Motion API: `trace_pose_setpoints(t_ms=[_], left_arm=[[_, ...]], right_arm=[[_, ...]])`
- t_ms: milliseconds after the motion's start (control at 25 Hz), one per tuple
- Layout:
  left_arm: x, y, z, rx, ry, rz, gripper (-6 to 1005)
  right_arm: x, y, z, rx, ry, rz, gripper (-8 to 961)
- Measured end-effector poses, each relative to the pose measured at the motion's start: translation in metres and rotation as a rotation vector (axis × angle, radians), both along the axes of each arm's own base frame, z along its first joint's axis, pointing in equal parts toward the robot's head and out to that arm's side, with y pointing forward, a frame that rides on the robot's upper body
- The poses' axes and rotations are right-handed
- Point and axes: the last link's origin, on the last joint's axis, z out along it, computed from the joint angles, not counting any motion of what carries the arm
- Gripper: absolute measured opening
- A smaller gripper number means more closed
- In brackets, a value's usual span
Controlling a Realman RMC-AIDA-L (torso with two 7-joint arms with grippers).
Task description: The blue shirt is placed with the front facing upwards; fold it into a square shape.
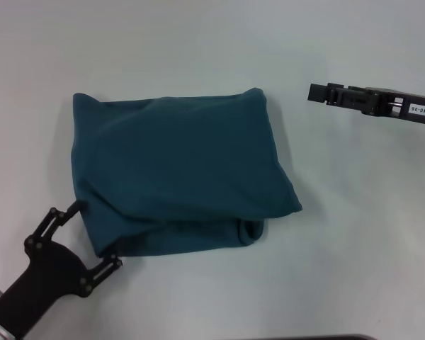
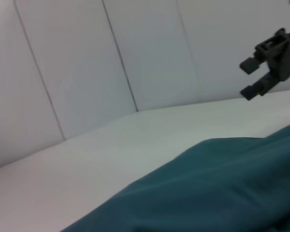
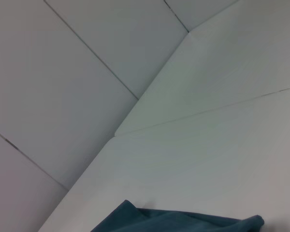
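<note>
Dark teal-blue cotton shirt is pretty much a folded square on the white tabletop.

Left end effector is spread wide at its near-left corner; right end effector hovers apart, also wide open. I'd tuck that loose near edge.

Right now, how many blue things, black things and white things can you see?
Blue: 1, the shirt, folded.
Black: 2, the left tool open at the shirt's near corner, and the right tool off to its far side.
White: 1, the table.
Total: 4.
</note>
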Motion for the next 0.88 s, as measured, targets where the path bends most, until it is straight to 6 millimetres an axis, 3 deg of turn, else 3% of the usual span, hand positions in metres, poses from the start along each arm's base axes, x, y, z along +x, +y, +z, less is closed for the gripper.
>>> trace_pose_setpoints(t_ms=[480,880], left_arm=[[-0.003,0.002,0.008,0.082,0.014,0.019,805],[0.005,-0.006,0.001,0.029,0.004,-0.042,779]], right_arm=[[0.0,0.001,0.001,0.0,0.0,-0.003,851],[-0.001,0.004,0.003,-0.001,-0.001,-0.007,851]])
